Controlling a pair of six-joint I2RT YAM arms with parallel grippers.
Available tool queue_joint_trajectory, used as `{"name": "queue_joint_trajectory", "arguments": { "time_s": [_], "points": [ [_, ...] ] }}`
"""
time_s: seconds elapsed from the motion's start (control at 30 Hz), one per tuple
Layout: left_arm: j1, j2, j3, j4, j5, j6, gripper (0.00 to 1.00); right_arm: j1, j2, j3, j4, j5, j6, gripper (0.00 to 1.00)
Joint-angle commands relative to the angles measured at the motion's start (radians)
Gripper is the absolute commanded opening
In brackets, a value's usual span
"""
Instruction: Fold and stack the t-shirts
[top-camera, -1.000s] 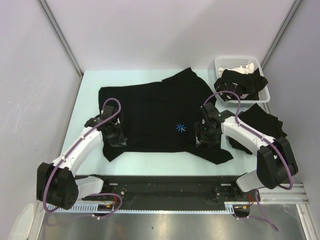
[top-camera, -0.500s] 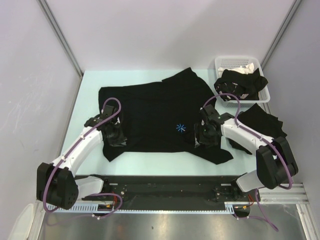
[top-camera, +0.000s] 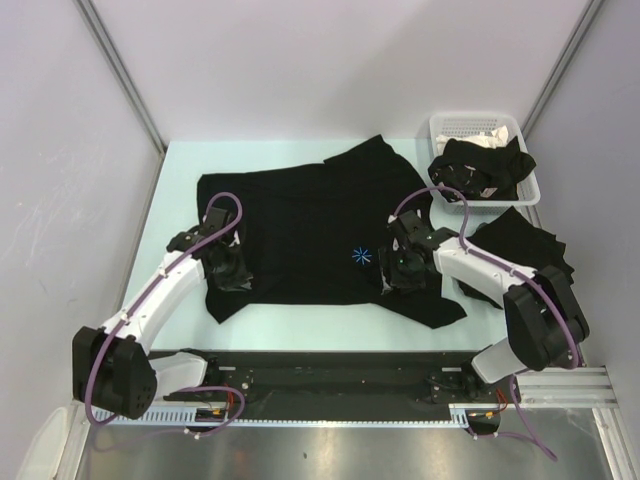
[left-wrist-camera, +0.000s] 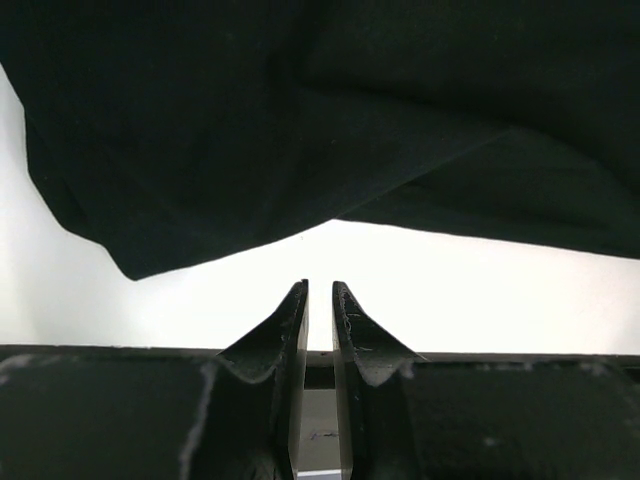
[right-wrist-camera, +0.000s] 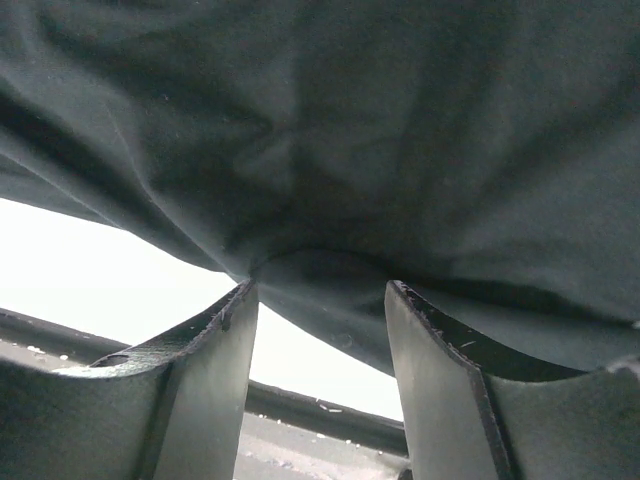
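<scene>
Three black t-shirts show from above. One, the spread t-shirt (top-camera: 300, 225), lies flat at centre frame on the table (top-camera: 300, 322), its light-blue starburst (top-camera: 360, 256) right of middle. A folded t-shirt (top-camera: 520, 245) lies at the right edge. A draped t-shirt (top-camera: 490, 160) hangs over the white basket (top-camera: 470, 125) at upper right.

The left gripper (left-wrist-camera: 320, 285) is over the spread t-shirt's lower-left corner. Its jaws are a thin slit apart and empty, with the hem just beyond the tips. The right gripper (right-wrist-camera: 318, 285) is at the lower right, jaws wide, with a fold of cloth bulging between them.
</scene>
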Motion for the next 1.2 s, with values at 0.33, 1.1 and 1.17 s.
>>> {"name": "queue_joint_trajectory", "arguments": {
  "time_s": [0.33, 1.1, 1.17],
  "points": [
    [-0.006, 0.011, 0.057, -0.014, -0.009, 0.018, 0.19, 0.039, 0.057, -0.004, 0.043, -0.04, -0.039, 0.33],
    [-0.007, 0.038, 0.066, 0.021, 0.009, 0.002, 0.19, 0.113, -0.158, -0.004, -0.282, -0.141, 0.035, 0.0],
    [-0.007, 0.041, 0.069, 0.021, 0.011, 0.004, 0.19, 0.125, -0.155, -0.004, -0.314, -0.155, 0.056, 0.0]
  ]
}}
